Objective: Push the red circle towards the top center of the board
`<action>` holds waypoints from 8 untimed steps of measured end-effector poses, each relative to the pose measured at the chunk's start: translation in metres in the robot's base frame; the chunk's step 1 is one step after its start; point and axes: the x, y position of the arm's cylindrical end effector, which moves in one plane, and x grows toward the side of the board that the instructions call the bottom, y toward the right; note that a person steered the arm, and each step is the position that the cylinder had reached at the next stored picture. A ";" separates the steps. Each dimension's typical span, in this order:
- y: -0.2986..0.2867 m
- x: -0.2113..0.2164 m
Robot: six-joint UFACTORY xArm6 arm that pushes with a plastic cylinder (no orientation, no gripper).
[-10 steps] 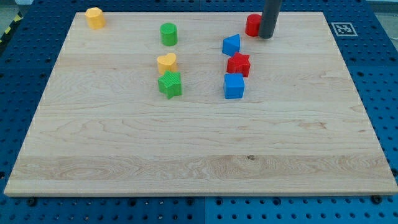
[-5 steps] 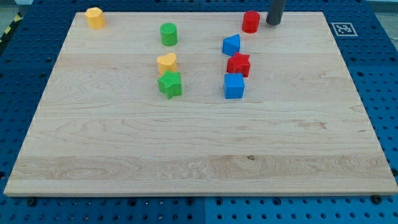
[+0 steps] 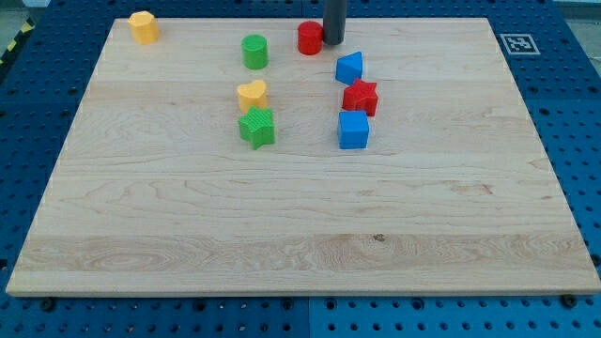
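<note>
Near the top centre of the surface (image 3: 188, 216) sat the red circle (image 3: 310, 38), touching my tip (image 3: 334, 42) on the tip's left. No gripper was fitted, only the rod. Left of the tip, beyond the red circle, stood a green cylinder (image 3: 254, 51); just below-right of the tip lay a blue block (image 3: 349, 68), then a red star (image 3: 360, 97).

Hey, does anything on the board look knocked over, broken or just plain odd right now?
Nothing stands out. All the blocks sit flat on the wooden board, none tipped or damaged. My tip is against the view's right side of the red circle, near the top centre, with the green circle at its left.
</note>
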 end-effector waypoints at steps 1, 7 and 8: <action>0.002 0.010; -0.022 0.041; -0.022 0.039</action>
